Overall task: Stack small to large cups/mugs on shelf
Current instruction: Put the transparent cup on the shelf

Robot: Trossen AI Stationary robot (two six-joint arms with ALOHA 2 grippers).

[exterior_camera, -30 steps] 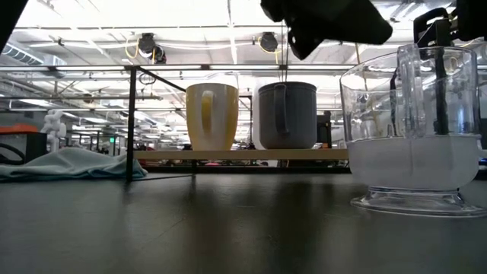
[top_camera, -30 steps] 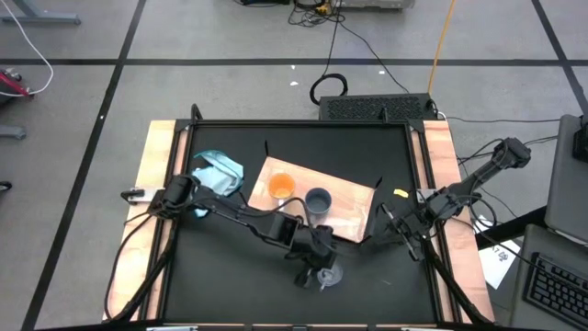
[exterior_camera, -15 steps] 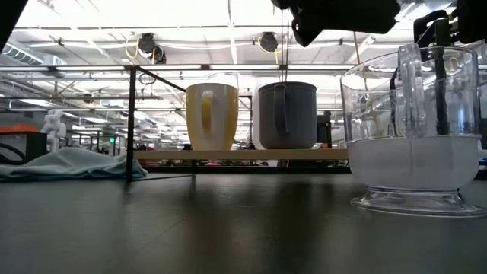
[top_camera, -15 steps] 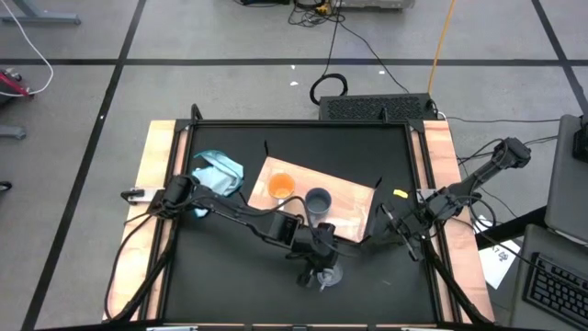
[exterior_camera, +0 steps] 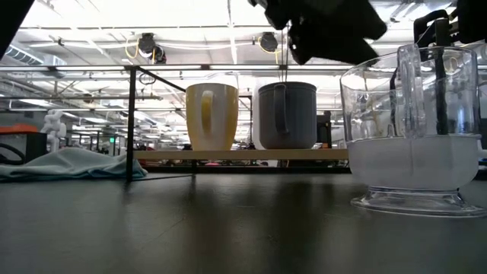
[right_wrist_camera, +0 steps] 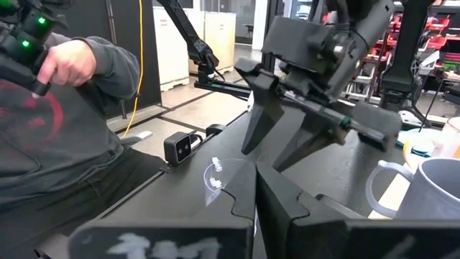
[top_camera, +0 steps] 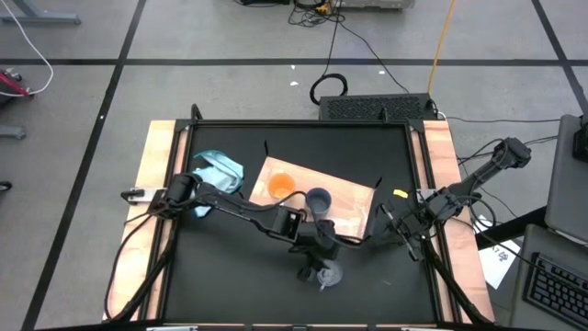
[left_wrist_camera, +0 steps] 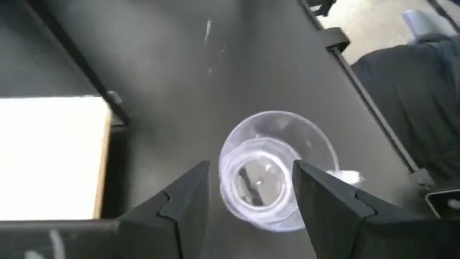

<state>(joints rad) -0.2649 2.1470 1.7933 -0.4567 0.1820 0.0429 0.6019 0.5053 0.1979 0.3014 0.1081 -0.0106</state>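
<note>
Two dark fingers of the left gripper (left_wrist_camera: 250, 188) stand spread to either side of the clear cup (left_wrist_camera: 277, 171), just above its rim, touching nothing that I can see. In the high view that cup (top_camera: 327, 273) sits low in the frame's middle, on the table (top_camera: 230, 285) and well off the shelf (top_camera: 354, 207). To do this step well, I judge the jaws should come straight down with the rim centred between them and close gently, since clear plastic may slip or tip. The yellow mug (top_camera: 280, 187) and grey mug (top_camera: 318, 200) stand side by side on the shelf at the frame's centre, so the cup's place looks to be to their right. The right gripper (top_camera: 395, 227) waits at middle right, jaws pressed together. A teal cloth (top_camera: 219, 170) lies at centre left. Around the table lies a grey floor crossed by cables; a seated person (right_wrist_camera: 65, 137) shows in the right wrist view.
</note>
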